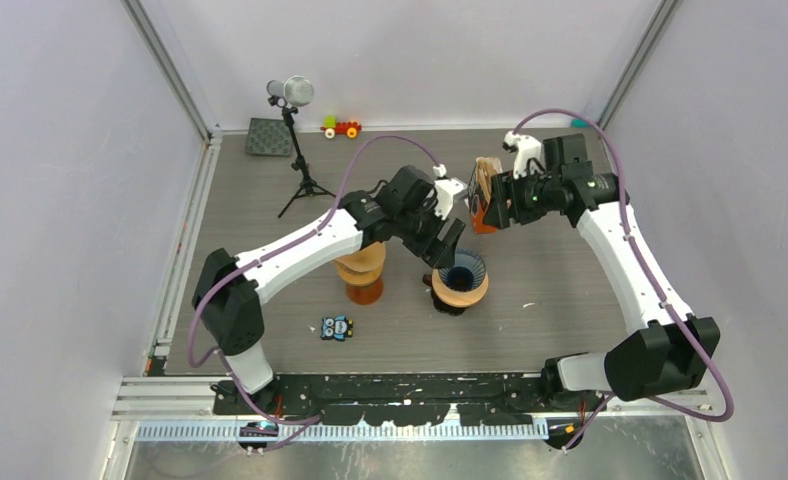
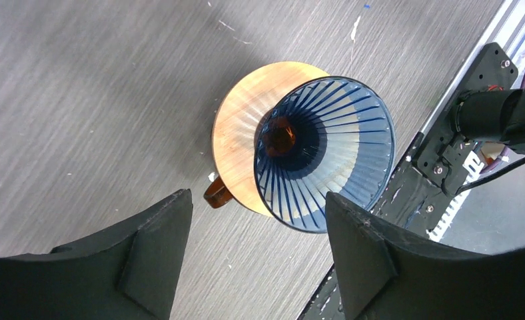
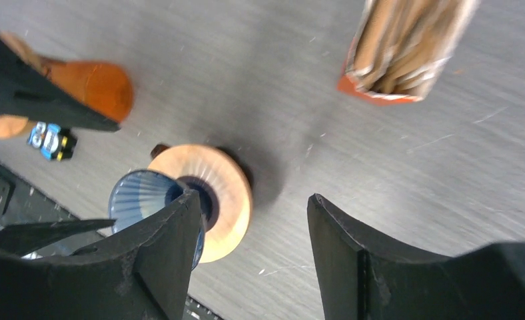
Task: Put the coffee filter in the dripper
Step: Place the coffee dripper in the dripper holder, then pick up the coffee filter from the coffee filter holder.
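The blue ribbed dripper (image 1: 463, 268) sits on a round wooden collar (image 1: 460, 293) at mid-table, with nothing inside it in the left wrist view, where the dripper (image 2: 333, 153) lies just beyond the fingertips. Brown paper coffee filters stand in an orange packet (image 1: 484, 190), also seen as the packet (image 3: 406, 47) in the right wrist view. My left gripper (image 1: 448, 243) hovers over the dripper's far side, open and empty (image 2: 260, 260). My right gripper (image 1: 498, 205) hangs beside the packet, open (image 3: 253, 253), with bare table between its fingers.
An orange-brown wooden stand (image 1: 362, 272) sits under the left forearm. A small owl figure (image 1: 336, 328) lies near the front. At the back left are a microphone on a tripod (image 1: 292, 95), a black pad (image 1: 269, 137) and a colourful toy (image 1: 341, 127).
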Controlling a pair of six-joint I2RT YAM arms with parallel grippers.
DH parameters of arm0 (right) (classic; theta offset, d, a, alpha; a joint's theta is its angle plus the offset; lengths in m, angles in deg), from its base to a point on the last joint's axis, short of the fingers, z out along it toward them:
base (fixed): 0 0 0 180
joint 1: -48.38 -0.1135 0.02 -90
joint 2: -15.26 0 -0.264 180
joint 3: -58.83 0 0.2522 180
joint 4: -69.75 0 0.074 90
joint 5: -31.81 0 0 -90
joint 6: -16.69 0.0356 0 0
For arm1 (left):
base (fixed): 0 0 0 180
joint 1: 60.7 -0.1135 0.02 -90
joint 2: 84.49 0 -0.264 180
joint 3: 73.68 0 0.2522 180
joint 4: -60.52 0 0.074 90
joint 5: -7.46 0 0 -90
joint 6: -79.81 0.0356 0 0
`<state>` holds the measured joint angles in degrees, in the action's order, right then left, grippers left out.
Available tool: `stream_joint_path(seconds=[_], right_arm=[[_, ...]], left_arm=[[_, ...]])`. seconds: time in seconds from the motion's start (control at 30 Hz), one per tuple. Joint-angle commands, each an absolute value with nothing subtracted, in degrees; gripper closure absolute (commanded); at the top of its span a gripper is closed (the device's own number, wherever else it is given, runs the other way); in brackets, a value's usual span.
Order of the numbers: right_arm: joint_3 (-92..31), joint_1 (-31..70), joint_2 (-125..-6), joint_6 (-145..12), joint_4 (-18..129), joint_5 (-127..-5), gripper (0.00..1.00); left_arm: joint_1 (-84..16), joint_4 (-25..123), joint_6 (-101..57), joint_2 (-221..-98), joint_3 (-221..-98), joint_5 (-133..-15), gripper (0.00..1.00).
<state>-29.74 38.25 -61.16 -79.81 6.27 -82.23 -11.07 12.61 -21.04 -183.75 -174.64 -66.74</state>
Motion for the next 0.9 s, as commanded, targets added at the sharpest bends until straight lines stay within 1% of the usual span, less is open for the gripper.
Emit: stream_joint_path(seconds=[0.0, 0.2, 0.37, 0.6, 0.87], right_arm=[[-36.0, 40.0, -60.2, -78.0, 9.9, -76.3, 0.35], [-41.5, 40.2, -66.1, -77.3, 14.4, -67.3, 0.44], [-46.4, 40.2, -72.5, -77.7, 16.0, -67.2, 0.50], [-50.6, 39.9, -80.8, -78.8, 18.5, -66.3, 0.51], [-50.9, 38.4, -84.4, -79.3, 19.9, -65.3, 0.55]], left_arm=[[-12.0, 13.3, -19.2, -177.9, -176.3, -67.6, 0.25], [-12.5, 13.6, -18.6, -174.9, -176.5, -67.1, 0.24], [-12.6, 14.5, -17.7, -172.7, -175.2, -66.7, 0.24], [-12.7, 15.3, -17.0, -171.3, -174.0, -66.2, 0.24], [-12.9, 15.6, -16.6, -170.2, -173.2, -66.1, 0.23]])
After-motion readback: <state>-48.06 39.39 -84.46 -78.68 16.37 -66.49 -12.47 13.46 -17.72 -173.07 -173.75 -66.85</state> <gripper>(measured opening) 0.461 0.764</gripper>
